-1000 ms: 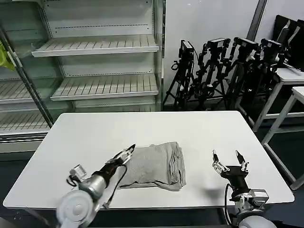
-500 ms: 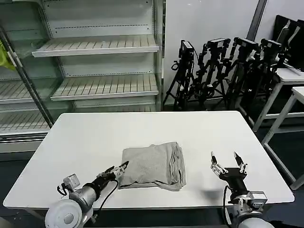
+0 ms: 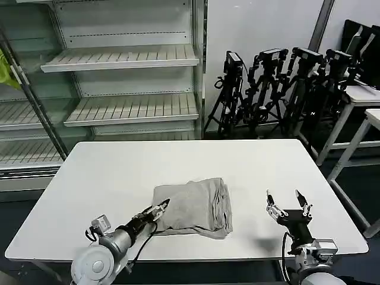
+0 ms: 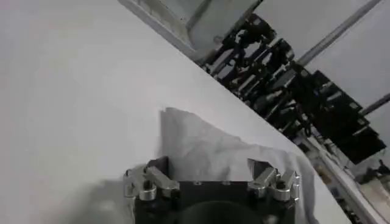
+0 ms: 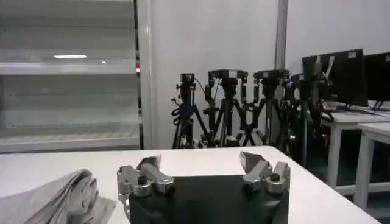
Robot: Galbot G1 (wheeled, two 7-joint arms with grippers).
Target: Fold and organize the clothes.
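The clothes are one light grey shirt (image 3: 193,206), folded into a thick rectangle on the near middle of the white table (image 3: 119,166). My left gripper (image 3: 158,209) lies low over the table at the shirt's near-left corner, open. In the left wrist view its fingers (image 4: 153,176) stand wide apart, with the grey shirt (image 4: 213,149) just ahead between them. My right gripper (image 3: 288,200) stands open to the right of the shirt, apart from it, holding nothing. The right wrist view has this gripper (image 5: 201,167) open, with the shirt's folded edge (image 5: 55,198) off to one side.
Empty white shelving (image 3: 119,83) stands behind the table. A row of black tripods with cameras (image 3: 279,83) fills the back right, with other tables (image 3: 362,95) at the right. A yellow-green cloth (image 3: 6,71) hangs at the far left edge.
My left gripper drew back from the shirt's left edge toward the table's near side, then came forward again to the shirt's near-left corner. The right gripper has hardly moved.
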